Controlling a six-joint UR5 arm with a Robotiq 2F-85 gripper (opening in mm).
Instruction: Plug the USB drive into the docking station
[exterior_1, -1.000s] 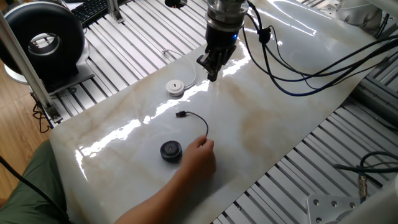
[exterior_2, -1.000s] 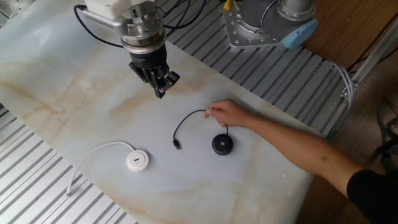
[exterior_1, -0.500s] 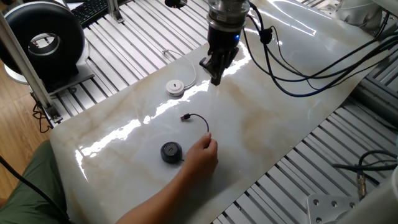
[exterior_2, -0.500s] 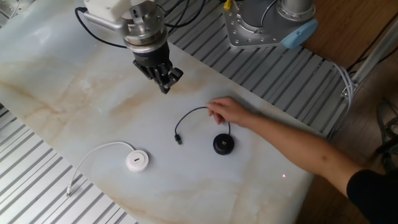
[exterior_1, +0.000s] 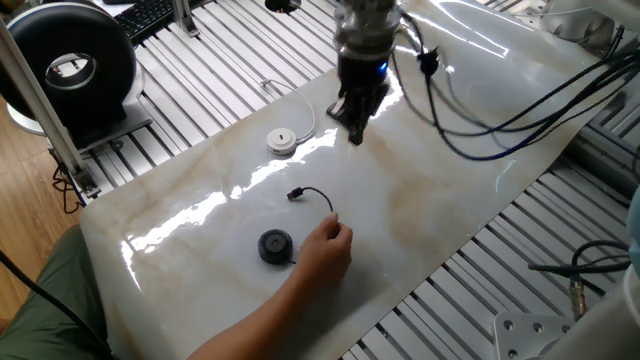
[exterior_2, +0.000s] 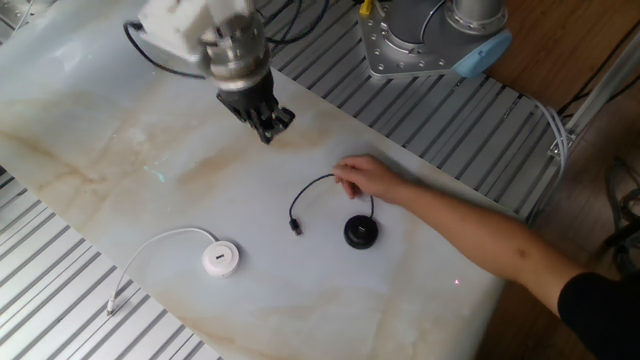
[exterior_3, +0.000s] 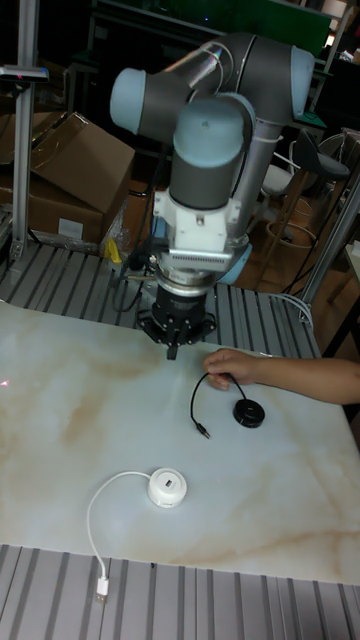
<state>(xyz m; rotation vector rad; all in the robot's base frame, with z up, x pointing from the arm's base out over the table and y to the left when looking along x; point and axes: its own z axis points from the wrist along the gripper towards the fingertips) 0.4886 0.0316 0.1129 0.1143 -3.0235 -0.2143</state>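
My gripper (exterior_2: 268, 127), fingers together and empty, would stay clear of the person's hand (exterior_2: 362, 181) pinching the USB drive (exterior_2: 296, 228) cable if I descend.

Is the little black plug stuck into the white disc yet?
Not yet. The plug lies loose on the table, apart from the white disc, whose slot shows empty.

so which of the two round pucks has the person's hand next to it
The black puck, whose thin cable the hand touches. The white disc lies apart, nearer the table's edge.
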